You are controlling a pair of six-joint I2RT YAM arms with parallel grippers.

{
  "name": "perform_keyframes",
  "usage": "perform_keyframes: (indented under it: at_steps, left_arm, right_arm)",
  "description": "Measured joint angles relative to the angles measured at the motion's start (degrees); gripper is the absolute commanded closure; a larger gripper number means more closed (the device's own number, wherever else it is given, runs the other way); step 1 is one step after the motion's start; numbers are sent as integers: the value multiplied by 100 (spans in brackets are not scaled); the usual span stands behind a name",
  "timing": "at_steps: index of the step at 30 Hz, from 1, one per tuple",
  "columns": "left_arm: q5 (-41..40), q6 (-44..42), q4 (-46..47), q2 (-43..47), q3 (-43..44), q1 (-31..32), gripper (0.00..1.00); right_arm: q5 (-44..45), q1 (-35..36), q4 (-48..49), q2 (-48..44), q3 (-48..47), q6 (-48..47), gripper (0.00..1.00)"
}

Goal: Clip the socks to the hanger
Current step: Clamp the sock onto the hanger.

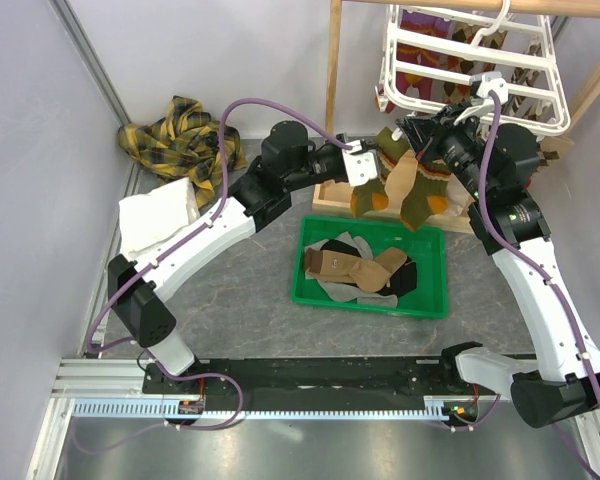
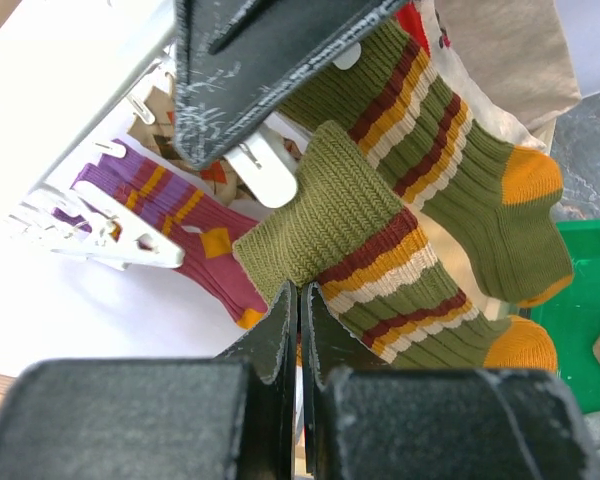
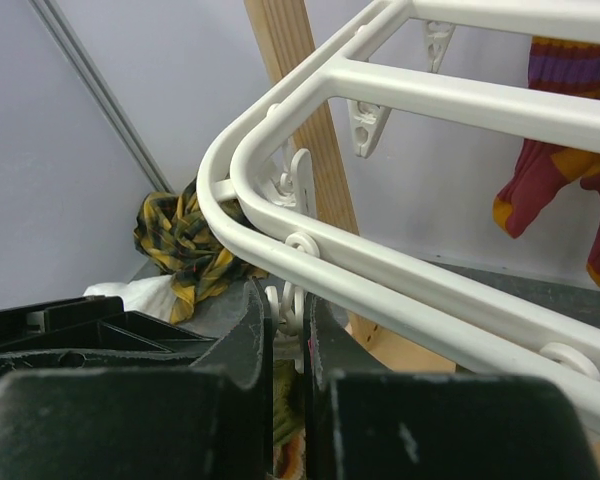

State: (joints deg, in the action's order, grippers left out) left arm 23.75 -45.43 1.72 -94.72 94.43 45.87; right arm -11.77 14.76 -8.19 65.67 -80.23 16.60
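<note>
Your left gripper [image 2: 298, 300] pinches the ribbed cuff of the olive sock [image 2: 365, 215], just below the hanger [image 3: 450, 95]; your right gripper [image 3: 290, 315] squeezes a clip [image 3: 286, 298]. The sock is likely soft, light and floppy: hold it by the cuff.

The left arm [image 1: 210, 235] stretches toward one o'clock, left fingers [image 2: 275, 345] pinched on an olive sock [image 2: 340, 215]. The right arm [image 1: 535, 290] arches toward eleven o'clock, right fingers [image 3: 250, 345] squeezing a clip [image 3: 287, 300].

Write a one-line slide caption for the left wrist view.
Left gripper pinching the cuff of an olive striped sock beside a white hanger clip.
</note>
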Motion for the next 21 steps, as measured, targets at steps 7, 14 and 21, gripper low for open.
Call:
perform_keyframes:
  at_steps: [7,14,21]
  left_arm:
    - [-223,0,33,-20,11,85,98]
    - [-472,0,251,-37,22,109,98]
    - [-634,0,433,-39,22,173,98]
  right_arm:
    - [-70,0,-2,7,-72,173,100]
    - [-70,0,-9,31,-72,232,100]
    - [-90,0,-52,79,-105,286,100]
